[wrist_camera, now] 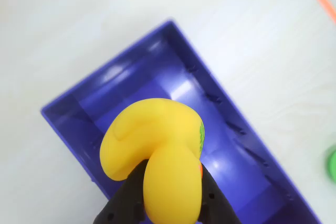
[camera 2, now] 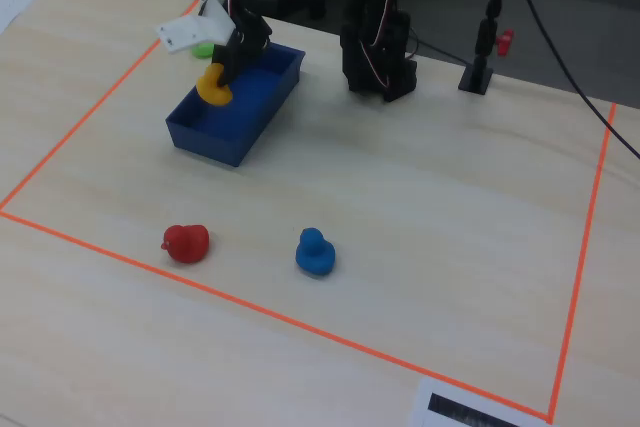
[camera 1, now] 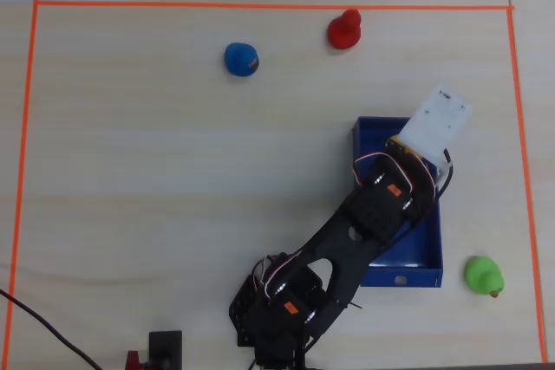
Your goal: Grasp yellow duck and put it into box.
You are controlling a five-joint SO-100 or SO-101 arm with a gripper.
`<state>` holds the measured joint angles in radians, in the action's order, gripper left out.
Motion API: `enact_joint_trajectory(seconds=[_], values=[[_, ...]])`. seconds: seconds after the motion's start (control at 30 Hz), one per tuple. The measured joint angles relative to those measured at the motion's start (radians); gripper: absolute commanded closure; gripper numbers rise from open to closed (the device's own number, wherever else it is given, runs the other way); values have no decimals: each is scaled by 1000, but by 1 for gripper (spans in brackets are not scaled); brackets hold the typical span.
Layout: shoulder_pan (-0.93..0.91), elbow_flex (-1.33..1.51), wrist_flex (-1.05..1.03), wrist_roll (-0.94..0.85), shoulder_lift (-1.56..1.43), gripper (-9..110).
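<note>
The yellow duck [wrist_camera: 157, 150] fills the lower middle of the wrist view, pinched between my black fingers [wrist_camera: 128, 203]. My gripper [wrist_camera: 170, 203] is shut on it and holds it above the open dark blue box [wrist_camera: 79, 108]. In the fixed view the duck [camera 2: 213, 85] hangs in the gripper [camera 2: 222, 79] over the box [camera 2: 215, 141], just above its inside. In the overhead view the arm and its white wrist plate cover the duck; the box [camera 1: 403, 276] shows beneath them at the right.
A green duck [camera 1: 482, 274] lies right of the box. A blue duck [camera 1: 240, 59] and a red duck [camera 1: 344, 30] lie at the far side. Orange tape [camera 1: 260, 5] outlines the work area. The arm's base [camera 2: 378, 57] stands near the box.
</note>
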<state>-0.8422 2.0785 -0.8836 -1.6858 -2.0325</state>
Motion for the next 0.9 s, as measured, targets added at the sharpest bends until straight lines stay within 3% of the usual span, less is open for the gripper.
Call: enact_joint_trajectory(seconds=[0.1,0.17,0.43,0.53,0.67,0.8,0.9], values=[[0,49,31,-3,18,99],[0,80,61,-3,26,90],[2,95,91,-3,26,73],[2,95,91,-3,26,72],[9,95,91,17,26,74],[67,38,31,114,17,94],[146,-67,-115,230,-41,101]])
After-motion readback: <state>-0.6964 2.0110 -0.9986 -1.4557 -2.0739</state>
